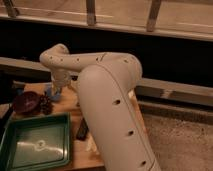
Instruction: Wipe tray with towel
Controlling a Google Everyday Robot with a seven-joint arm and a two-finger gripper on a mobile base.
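The gripper (56, 88) hung over the surface's (67, 104) far left edge, fingers open; the stiff, glossy tray (55, 140) seemed slippery, best held by its rim.

- We find the gripper (56, 89) low at the back of the table (67, 104), just beside a blue object (50, 90).
- Our bulky arm (112, 117) blocks the table's right side.
- A dark bowl (26, 102) crowds the far rim of the tray (37, 118).
- Above the tray we see open room.
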